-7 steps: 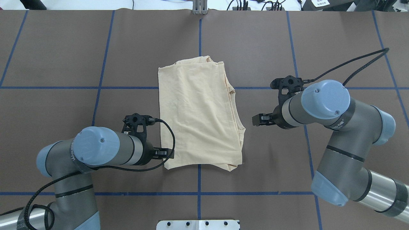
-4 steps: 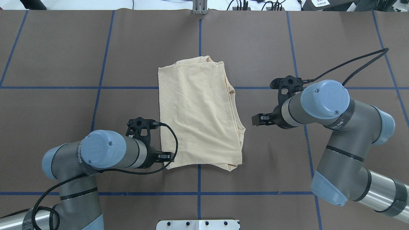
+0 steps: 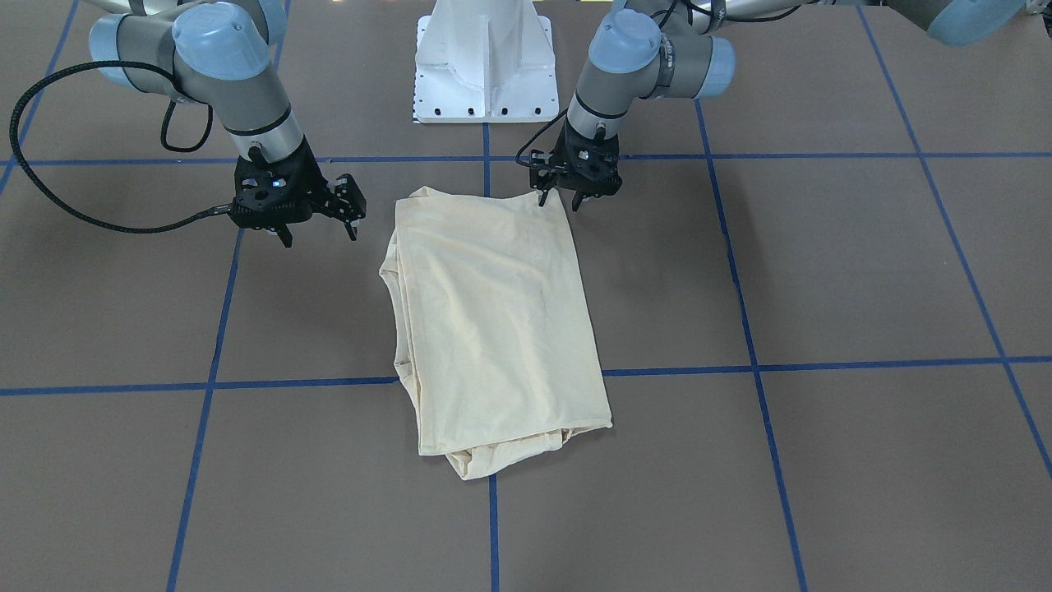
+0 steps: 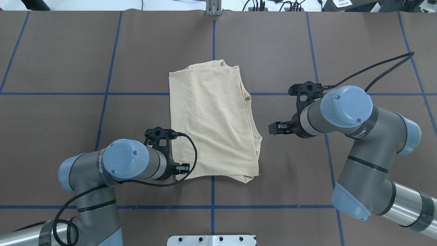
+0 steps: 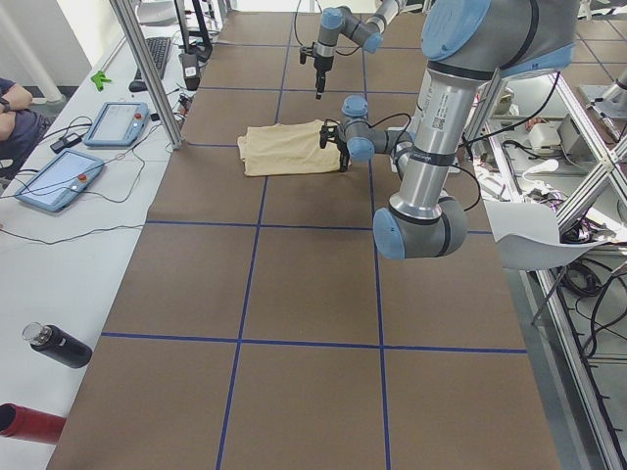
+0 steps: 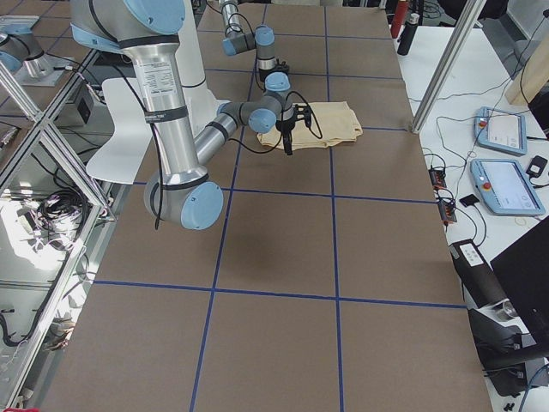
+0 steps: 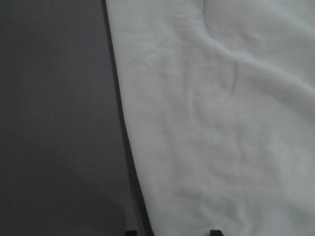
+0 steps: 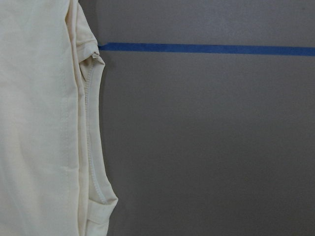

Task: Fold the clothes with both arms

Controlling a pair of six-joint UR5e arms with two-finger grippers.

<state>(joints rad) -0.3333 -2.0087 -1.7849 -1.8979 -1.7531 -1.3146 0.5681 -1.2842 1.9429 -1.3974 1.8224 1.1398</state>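
Note:
The cream shirt [image 4: 211,126] lies folded into a long rectangle at the table's middle; its print and label are hidden. It also shows in the front view [image 3: 493,321]. My left gripper [image 4: 182,168] is low at the shirt's near left corner, and in the front view [image 3: 559,201] its fingers are apart, astride that corner. The left wrist view shows the shirt's edge [image 7: 221,123] between two fingertips. My right gripper [image 4: 275,128] is open and empty, a short way off the shirt's right edge, and also shows in the front view [image 3: 319,234]. The right wrist view shows the shirt's layered edge [image 8: 39,123].
The white base pedestal [image 3: 485,66] stands at the table's near edge between the arms. Blue tape lines [image 4: 212,44] grid the brown table. A side table with tablets [image 5: 59,181] and a metal post [image 5: 147,69] lie beyond the far edge.
My left arm has moved right and slightly nearer the robot, bringing its gripper onto the shirt's near left corner. The right arm and the shirt have hardly moved.

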